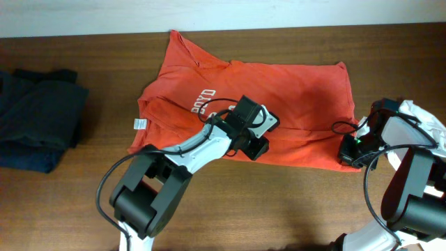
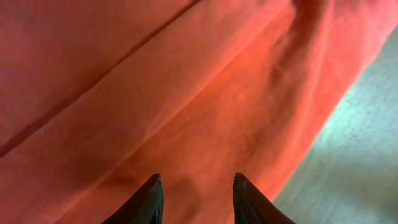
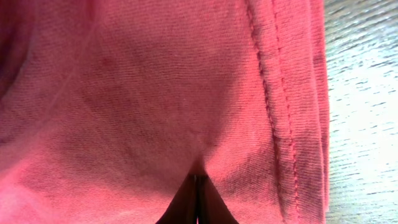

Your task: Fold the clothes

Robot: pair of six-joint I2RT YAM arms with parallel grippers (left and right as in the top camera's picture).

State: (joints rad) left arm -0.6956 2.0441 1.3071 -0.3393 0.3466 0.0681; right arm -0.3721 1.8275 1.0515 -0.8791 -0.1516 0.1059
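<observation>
Orange T-shirt point(image 1: 293, 90) lies spread and wrinkled across the middle of the desk point(image 1: 83, 195), reaching toward 12 o'clock, with its white chest print facing up. A heap of dark clothes point(image 1: 35, 118) sits well apart at 9 o'clock. The right claw point(image 3: 198, 200) is at the shirt's 4 o'clock corner. Its fingers are pressed together with fabric puckering into the tips, so I read it as clamped on the shirt just beside the stitched hem point(image 3: 273, 112), with bare desk showing past the hem at 3 o'clock. The left claw point(image 2: 196, 200) is over the shirt's 6 o'clock edge. Its fingers stand apart with orange cloth below and between them, and nothing is gripped. I cannot tell whether the tips touch the cloth. In its wrist view the shirt edge runs off toward 4 o'clock, with desk beyond it.

Step in hand, as I judge it, is securing the near edge for a first fold: one corner is pinched and the other grip is not yet made. The next move calls for the left claw to settle onto the edge and close on the cloth. Whether it takes one layer or more cannot be read here. Both arms then lift together and carry the near edge toward 12 o'clock. Main risk is an uneven lift if the left grip only catches a wrinkle.
</observation>
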